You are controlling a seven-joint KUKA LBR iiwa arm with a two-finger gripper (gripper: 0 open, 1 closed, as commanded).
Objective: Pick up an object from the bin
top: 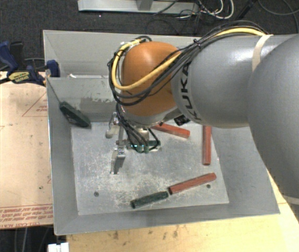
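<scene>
Few things lie in the bin [86, 175]. Nearest, at the front, is a green and red stick [173, 191]. Next, the gripper [119, 160] hangs low over bare floor, left of middle. Whether it is open or shut cannot be told. Nothing looks picked up yet. The right red stick [207, 146] lies well apart. The middle red stick [176, 132] pokes out from under the arm [217, 83]. A dark thing [74, 114] sits at the back left.

A: How is the light here?
B: Rather bright and even, and it comes from above. The floor of the grey metal bin [86, 193] is well lit.
A: Any shadows?
B: 1 soft dark patch lies on the bin's back wall, left of the orange cover [144, 77]. The cover has a pale shine on top. The dark carpet [12, 14] around is dim.
</scene>
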